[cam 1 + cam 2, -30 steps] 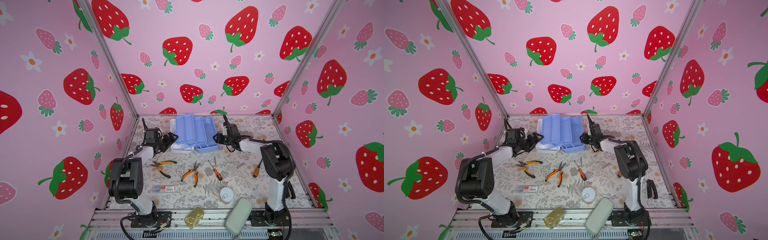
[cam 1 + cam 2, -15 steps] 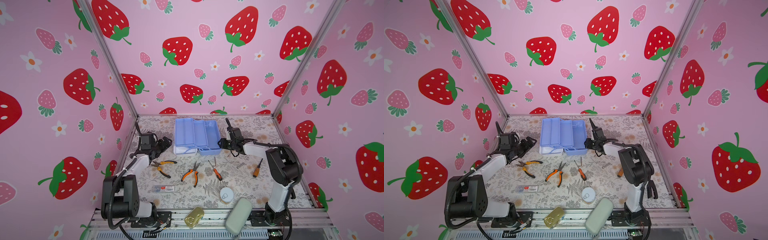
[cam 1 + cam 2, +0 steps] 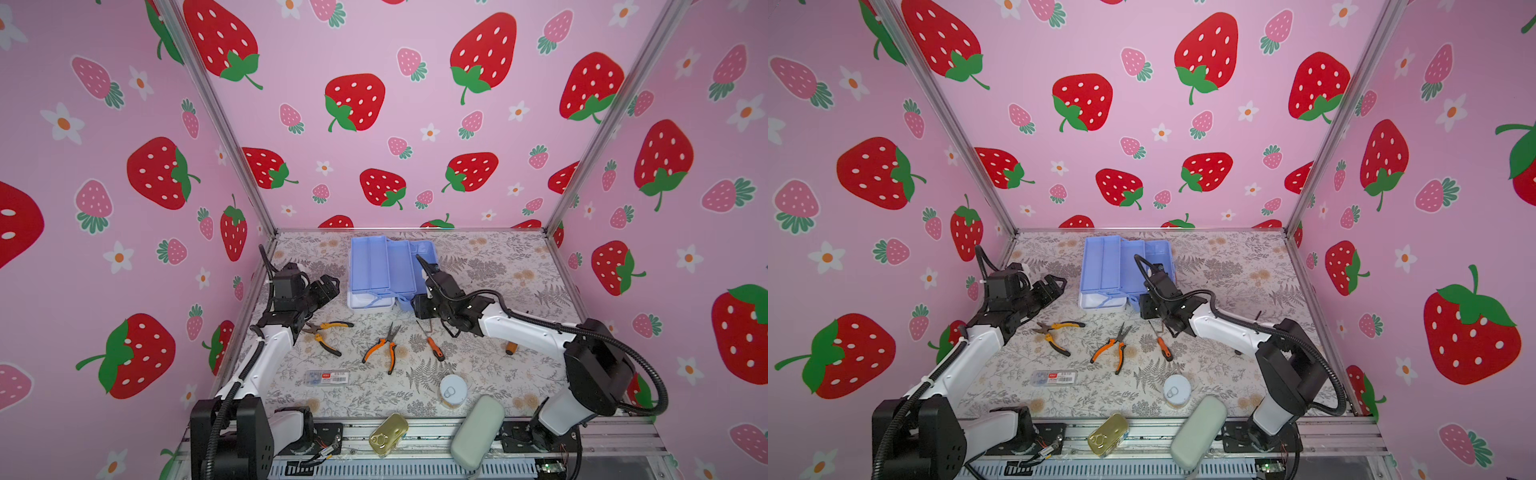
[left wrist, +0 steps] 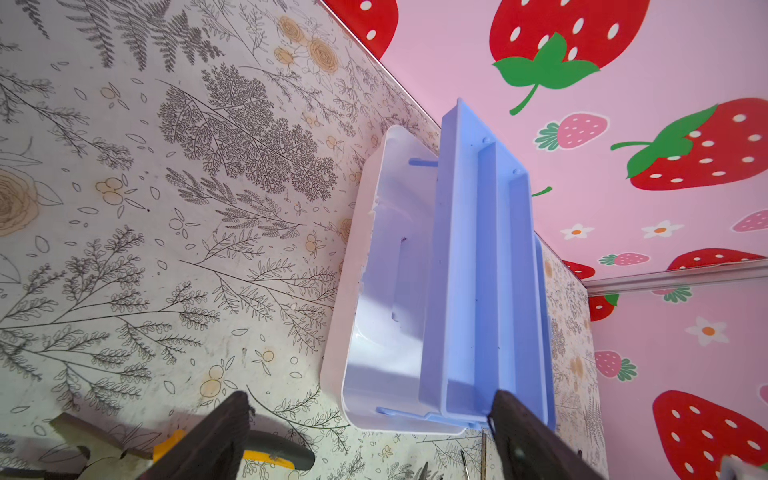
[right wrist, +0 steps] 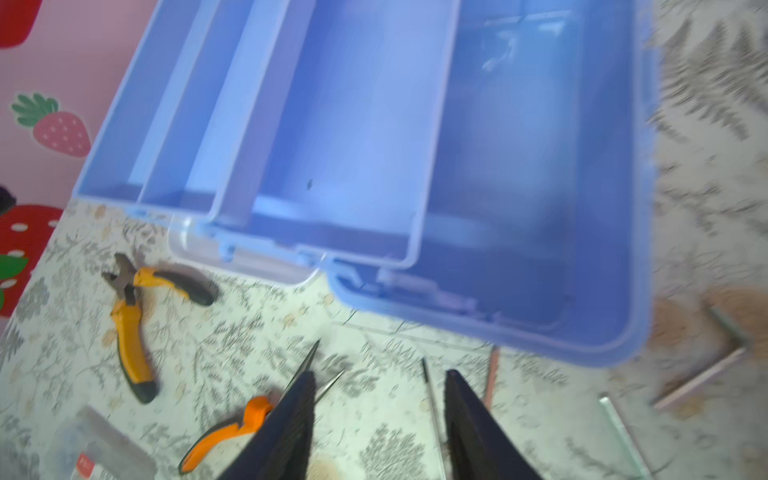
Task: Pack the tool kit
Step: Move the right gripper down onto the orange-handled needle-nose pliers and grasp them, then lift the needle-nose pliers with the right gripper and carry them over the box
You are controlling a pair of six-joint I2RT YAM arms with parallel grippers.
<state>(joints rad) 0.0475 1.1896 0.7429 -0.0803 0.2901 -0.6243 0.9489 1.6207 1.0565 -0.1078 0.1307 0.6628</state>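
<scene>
The tool kit (image 3: 386,266) lies open at the back middle of the table, blue tiered trays spread and the white lid (image 3: 370,302) at its front left; both top views show it (image 3: 1121,266). My left gripper (image 3: 328,286) hangs wide open and empty left of the lid; in the left wrist view the kit (image 4: 469,270) sits just beyond the gripper (image 4: 369,399). My right gripper (image 3: 417,305) hovers at the kit's front right corner, open and holding nothing. Its wrist view shows the gripper (image 5: 380,374) over bare table, with the kit (image 5: 498,166) ahead.
Yellow-handled pliers (image 3: 326,332), orange needle-nose pliers (image 3: 382,347) and an orange-handled screwdriver (image 3: 434,347) lie in front of the kit. A clear red-label case (image 3: 327,377), a white tin (image 3: 453,391), a gold tin (image 3: 388,434) and a grey-green case (image 3: 476,430) sit nearer the front. Hex keys (image 5: 706,374) lie right of the kit.
The kit, tilted between both grippers a second ago, now lies flat on the table. Both grippers have drawn back from it toward the front, and the right one has opened wider.
</scene>
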